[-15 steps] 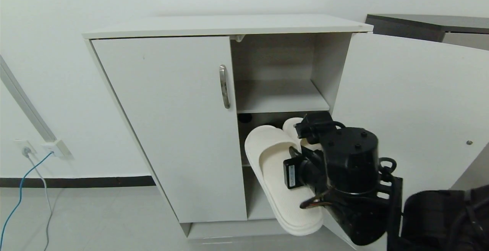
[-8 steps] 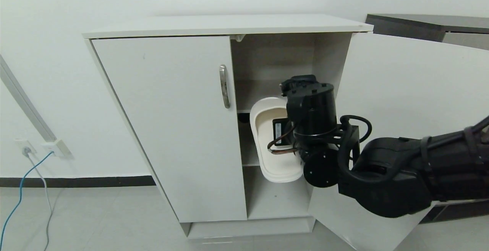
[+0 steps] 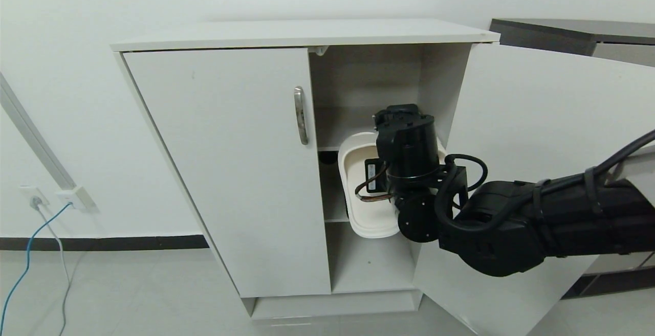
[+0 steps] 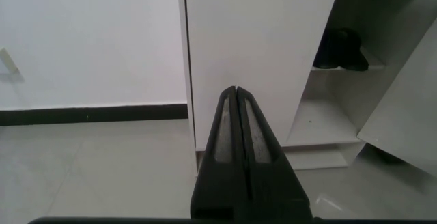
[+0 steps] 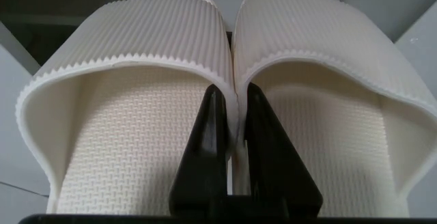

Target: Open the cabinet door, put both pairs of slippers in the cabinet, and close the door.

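Observation:
The white cabinet [image 3: 302,31] has its left door [image 3: 230,172] closed and its right door [image 3: 542,136] swung wide open. A pair of white slippers [image 3: 364,193] hangs side by side in the open half, at the height of the middle shelf. My right gripper [image 5: 232,132] is shut on the two touching inner edges of the white slippers [image 5: 136,94]. A dark pair of slippers [image 4: 343,48] rests on a shelf inside; its edge [image 3: 327,158] shows behind the white pair. My left gripper [image 4: 236,101] hangs low in front of the closed door, shut and holding nothing.
The closed door carries a metal handle [image 3: 300,116]. A wall socket with cables [image 3: 36,200] sits low on the left wall. Dark grey furniture [image 3: 573,34] stands behind the open door. The bottom compartment [image 3: 368,264] holds nothing.
My right arm has lifted the white slippers from low in front of the cabinet up into the opening, then pushed them slightly further in. The left arm has moved slightly.

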Controlling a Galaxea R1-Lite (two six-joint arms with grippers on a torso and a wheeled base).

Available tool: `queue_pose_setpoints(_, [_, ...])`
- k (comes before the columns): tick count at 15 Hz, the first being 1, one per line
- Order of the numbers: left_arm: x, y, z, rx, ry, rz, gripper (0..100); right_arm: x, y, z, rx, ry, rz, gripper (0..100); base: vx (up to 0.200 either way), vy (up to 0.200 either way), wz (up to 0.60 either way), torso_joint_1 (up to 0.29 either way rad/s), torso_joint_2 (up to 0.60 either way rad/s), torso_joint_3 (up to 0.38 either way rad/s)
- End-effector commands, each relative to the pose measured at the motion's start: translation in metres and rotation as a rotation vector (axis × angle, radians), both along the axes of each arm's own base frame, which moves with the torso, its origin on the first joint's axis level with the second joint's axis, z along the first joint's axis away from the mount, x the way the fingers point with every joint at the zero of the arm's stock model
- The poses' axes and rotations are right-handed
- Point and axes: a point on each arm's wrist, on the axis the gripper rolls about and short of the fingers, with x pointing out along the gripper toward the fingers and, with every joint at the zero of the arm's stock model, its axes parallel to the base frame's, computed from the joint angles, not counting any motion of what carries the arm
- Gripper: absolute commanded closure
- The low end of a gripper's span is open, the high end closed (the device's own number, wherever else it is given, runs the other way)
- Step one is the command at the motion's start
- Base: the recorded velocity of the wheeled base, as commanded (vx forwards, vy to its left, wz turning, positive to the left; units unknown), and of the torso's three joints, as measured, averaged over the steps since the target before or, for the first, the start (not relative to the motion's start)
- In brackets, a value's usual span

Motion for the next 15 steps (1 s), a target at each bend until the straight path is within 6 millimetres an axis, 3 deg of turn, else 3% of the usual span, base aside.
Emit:
queue_pose_setpoints(1, [0.000, 0.000, 0.000, -0.001, 0.001, 0.000, 100, 0.000, 0.000, 0.000, 0.001, 0.000, 0.001, 100, 0.200, 0.000, 0.00, 0.002, 0.00, 0.007])
queue_pose_setpoints(7, [0.000, 0.000, 0.000, -0.001, -0.001, 0.000, 100, -0.003, -0.003, 0.003, 0.003, -0.003, 0.009, 100, 0.200, 0.000, 0.00, 0.002, 0.00, 0.004])
queue_pose_setpoints(12, [0.000, 0.000, 0.000, -0.002, 0.001, 0.002, 100, 0.013, -0.007, 0.014, 0.048, -0.018, 0.086, 100, 0.000, 0.000, 0.00, 0.000, 0.00, 0.000])
queue_pose_setpoints(15, [0.000, 0.000, 0.000, -0.002, 0.001, 0.002, 100, 0.033, -0.006, 0.016, 0.055, -0.023, 0.056, 100, 0.000, 0.000, 0.00, 0.000, 0.00, 0.000])
